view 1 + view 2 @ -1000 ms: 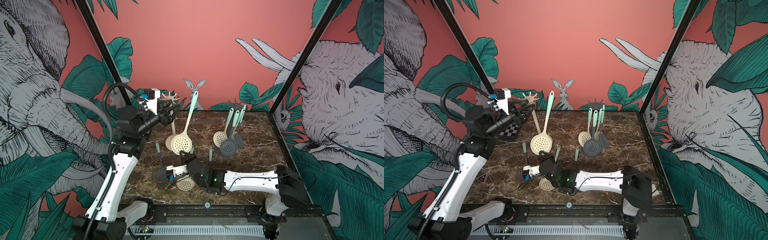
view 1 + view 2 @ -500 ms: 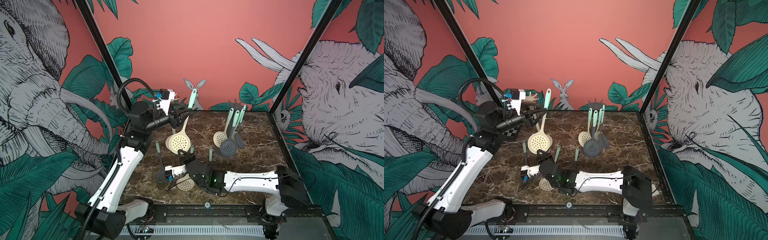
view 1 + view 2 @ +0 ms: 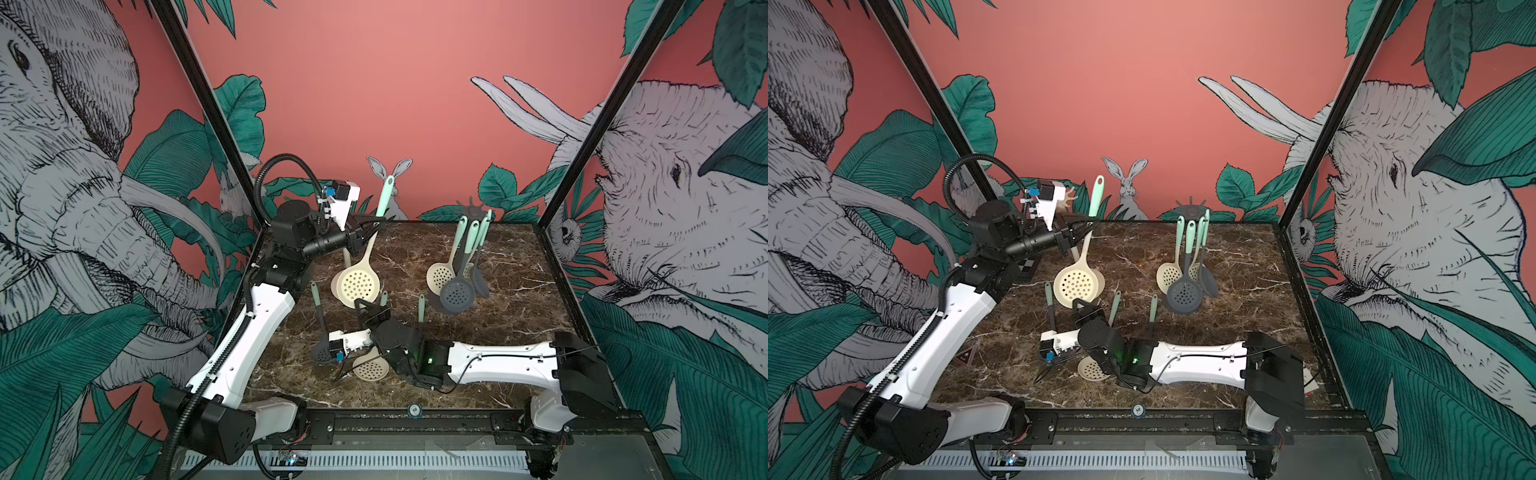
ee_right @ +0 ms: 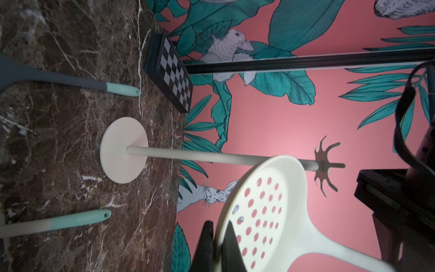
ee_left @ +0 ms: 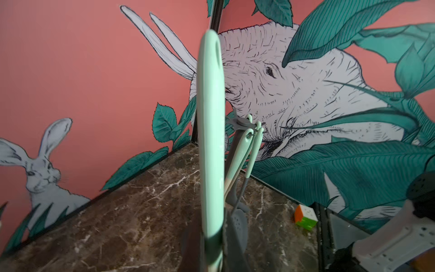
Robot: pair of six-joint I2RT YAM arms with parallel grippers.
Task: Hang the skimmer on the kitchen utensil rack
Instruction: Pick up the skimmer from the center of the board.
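Standing upright clear of the table (image 3: 519,270), the cream skimmer (image 3: 358,286) is being held at two points. It is being seen in both top views at about 11 o'clock from the table's centre, with 12 o'clock taken as the back wall. Its mint handle (image 5: 209,141) is being clamped by the left gripper (image 3: 371,227), with the jaws closed on it below the hanging hole. Its perforated bowl (image 4: 294,207) is being pinched at the rim by the right gripper (image 4: 219,245), likewise closed, reaching in from 6 o'clock.

The cream rack (image 4: 211,158) is being shown just behind the bowl, with nothing seen hanging from its hook head (image 4: 326,164). Several skimmers are being carried by the grey rack (image 3: 469,208) at 1 o'clock. Three loose utensils (image 3: 370,368) are lying near 6 o'clock.

The step in hand is being judged a handover from right to left, and the cream rack is being taken as the likely target.

- The rim pinch is best released only once the handle clamp is confirmed firm, since the bowl's weight is being carried well below that clamp and could swing.
- The hole is being left free by the low grip, which is being judged favourable.
- The hole's face should be turned square to a prong, then raised over it and lowered.
- Contact with the slender pole is to be avoided, as the rack is being judged easy to tip.
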